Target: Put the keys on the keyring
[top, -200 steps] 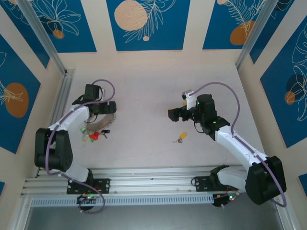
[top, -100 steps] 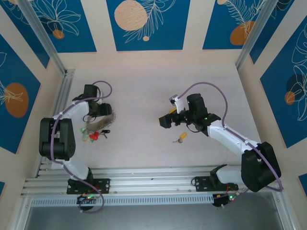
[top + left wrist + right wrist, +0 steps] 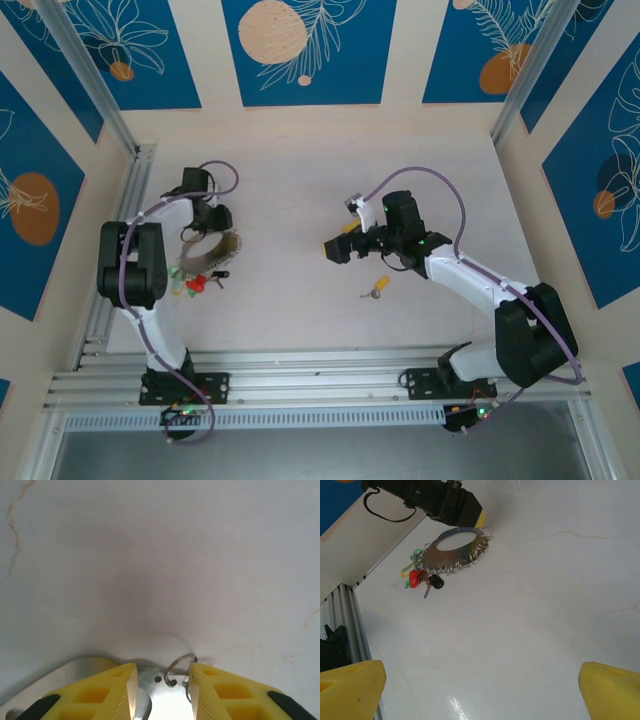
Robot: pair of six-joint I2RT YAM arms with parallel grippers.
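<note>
Top external: the left tool [image 3: 210, 228] sits over the far end of the keyring [image 3: 212, 257], close to the table's [image 3: 300, 180] left edge, and the keys [image 3: 196, 284] bunch at its near end. A yellow-tagged key [image 3: 378, 288] lies alone near the right tool [image 3: 340, 240], with bare table between the arms.

Left wrist: yellow fingers [image 3: 112, 692] stand narrowly apart around a small wire ring [image 3: 179, 667]; I cannot tell whether they pinch it.

Right wrist: the right tool gapes wide, holding nothing, above open table.
</note>
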